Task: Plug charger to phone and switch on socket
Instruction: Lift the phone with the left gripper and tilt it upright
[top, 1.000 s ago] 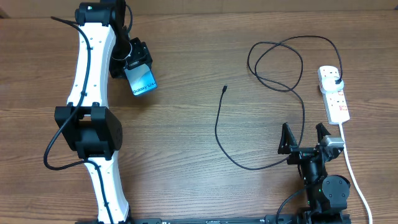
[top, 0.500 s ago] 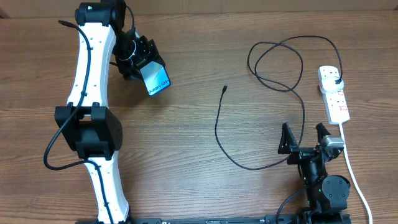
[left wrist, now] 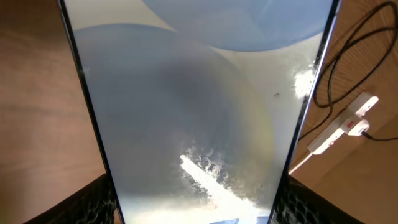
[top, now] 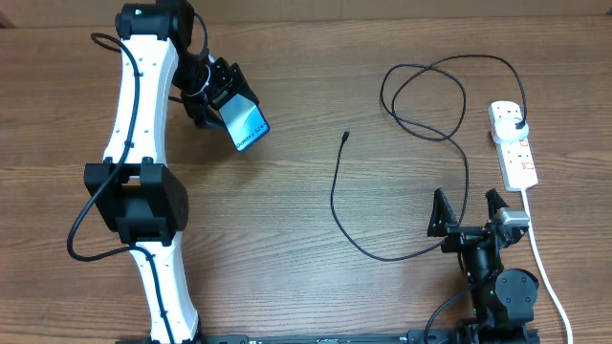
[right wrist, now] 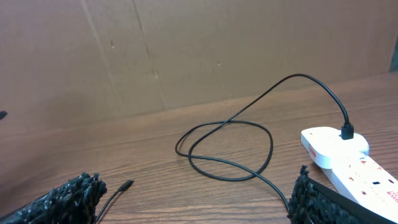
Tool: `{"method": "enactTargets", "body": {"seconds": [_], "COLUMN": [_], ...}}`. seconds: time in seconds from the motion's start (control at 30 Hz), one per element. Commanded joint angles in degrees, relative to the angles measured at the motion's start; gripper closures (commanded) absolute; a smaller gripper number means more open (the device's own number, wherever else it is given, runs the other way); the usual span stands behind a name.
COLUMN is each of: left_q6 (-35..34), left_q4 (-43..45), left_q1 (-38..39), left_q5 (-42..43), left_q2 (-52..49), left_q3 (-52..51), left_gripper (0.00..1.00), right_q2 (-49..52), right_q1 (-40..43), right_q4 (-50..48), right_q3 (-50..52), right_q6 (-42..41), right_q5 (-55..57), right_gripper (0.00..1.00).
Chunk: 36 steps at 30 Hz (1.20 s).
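Left gripper: my left gripper is clamped on the phone at about 10 o'clock on the table. The phone juts from the jaws toward 4 o'clock, screen up.
Right gripper: my right gripper sits at 5 o'clock near the table's near edge, its jaws spread wide with nothing between them.
Left wrist view only: the phone fills about half the frame. Both pads press on its long edges, and glare streaks the glass. At 3 o'clock past its edge I catch the socket.
Overhead only: I see the charger run whole. Its connector tip lies loose near the table's centre. The cable curves toward 6 o'clock, climbs to a loop at 1 o'clock, and ends at the plug.
Right wrist view only: from low down, the connector tip lies at 7 o'clock in the frame. The plug stands in the socket, and a brown wall rises behind the table's far edge.
Edges: the socket lies along the right edge at 3 o'clock. Its white cord runs toward 5 o'clock, just beside the right gripper.
Open room: bare wood lies between the phone and the connector tip. There is more of it at 6 to 7 o'clock, between the left arm and the cable.
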<state>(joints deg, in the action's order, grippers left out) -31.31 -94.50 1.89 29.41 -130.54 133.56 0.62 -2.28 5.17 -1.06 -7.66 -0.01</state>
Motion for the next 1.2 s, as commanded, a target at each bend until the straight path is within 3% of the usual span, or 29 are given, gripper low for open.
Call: {"method": "enactTargets", "body": {"seconds": [0.0,0.17,0.33,0.67,1.17], "left_q6": [-5.11,-4.70,-5.01,-14.82,-17.68], "left_q4": [-2.05,-2.34,-2.34,-2.32,-2.34], "left_q1": [0.07,0.07,0.07,0.07,0.07], "left_q5": [2.19,2.47,9.44,14.32,29.40], "left_q2": [0.24,0.24,0.24,0.24,0.24], "left_q3": [1.81,1.81,1.81,1.81,1.81], "left_gripper": [0.96,0.96,0.96,0.96,0.96], "right_q2": [-0.46,-0.46,-0.46,-0.46,-0.46], "right_q1": [-0.24,-0.24,-0.24,-0.24,-0.24], "right_q4": [-0.35,-0.35,-0.35,-0.35,-0.35], "right_q3": [0.61,0.61,0.61,0.61,0.61], "right_q6": [0.28,0.28,0.28,0.28,0.28], "right_q5": [-0.07,-0.07,-0.07,-0.07,-0.07], "right_gripper": [0.00,0.00,0.00,0.00,0.00]}}
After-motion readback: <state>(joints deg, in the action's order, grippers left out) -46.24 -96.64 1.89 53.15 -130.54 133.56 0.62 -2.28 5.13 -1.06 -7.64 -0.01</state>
